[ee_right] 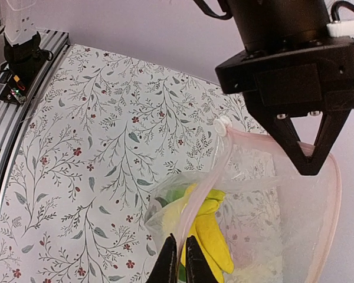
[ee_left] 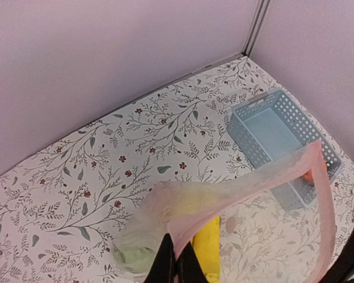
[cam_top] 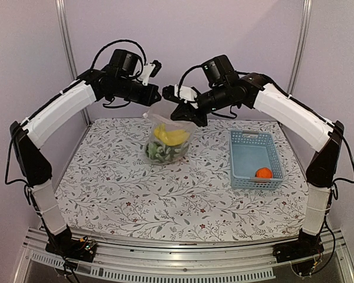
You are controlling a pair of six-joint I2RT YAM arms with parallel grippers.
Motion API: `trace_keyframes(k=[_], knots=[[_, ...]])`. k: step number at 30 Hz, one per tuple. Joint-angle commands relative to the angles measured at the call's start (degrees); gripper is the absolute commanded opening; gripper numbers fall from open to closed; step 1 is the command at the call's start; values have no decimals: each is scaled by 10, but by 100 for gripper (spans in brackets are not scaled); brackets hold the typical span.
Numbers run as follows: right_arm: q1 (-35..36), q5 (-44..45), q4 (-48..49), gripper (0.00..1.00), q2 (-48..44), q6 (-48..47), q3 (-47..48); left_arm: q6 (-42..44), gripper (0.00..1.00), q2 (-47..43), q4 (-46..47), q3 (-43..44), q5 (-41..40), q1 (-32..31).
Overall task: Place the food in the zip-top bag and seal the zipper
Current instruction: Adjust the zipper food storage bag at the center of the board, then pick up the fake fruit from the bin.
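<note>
The clear zip-top bag [cam_top: 168,138] hangs above the table's far middle, held open between both grippers. Inside it are yellow bananas [cam_top: 171,135] and dark green pieces [cam_top: 161,153]. My left gripper [cam_top: 155,95] is shut on the bag's pinkish zipper strip [ee_left: 248,188]; its fingertips [ee_left: 165,259] pinch the rim in the left wrist view. My right gripper [cam_top: 183,112] is shut on the opposite rim; its fingertips [ee_right: 169,259] clamp the zipper strip [ee_right: 206,188] above the bananas [ee_right: 212,236]. An orange [cam_top: 264,173] lies in the light-blue basket [cam_top: 271,143].
The light-blue basket stands on the right of the floral table cover; it also shows in the left wrist view [ee_left: 265,127]. Walls close the back and sides. The left gripper's black body [ee_right: 295,71] fills the right wrist view's upper right.
</note>
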Motion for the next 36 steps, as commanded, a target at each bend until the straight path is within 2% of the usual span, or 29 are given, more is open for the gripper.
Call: trace_keyframes(k=[1,7,11,18,24,30,36], knots=[[1,-9,-29,7,18,13,-10,-21,0,-6,30,-33,56,-6],[1,-4,-12,7,19,14,-19,-4,0,9,-15,-23,-28,-10],[2,-23,-22,8,16,25,-19,3,0,10,-26,-32,-38,-10],[-14,-51,-54,28,-52,46,-72,6,0,14,-31,-73,-68,-10],[-92,-87,-61,35,-141,71,-169,-6,0,-4,-5,-120,-50,-11],[-223,-99,-51,36,-205,94,-298,-19,0,-22,48,-164,-45,-12],[-342,-53,-37,39,-276,91,-420,-30,0,-28,72,-173,-24,-13]])
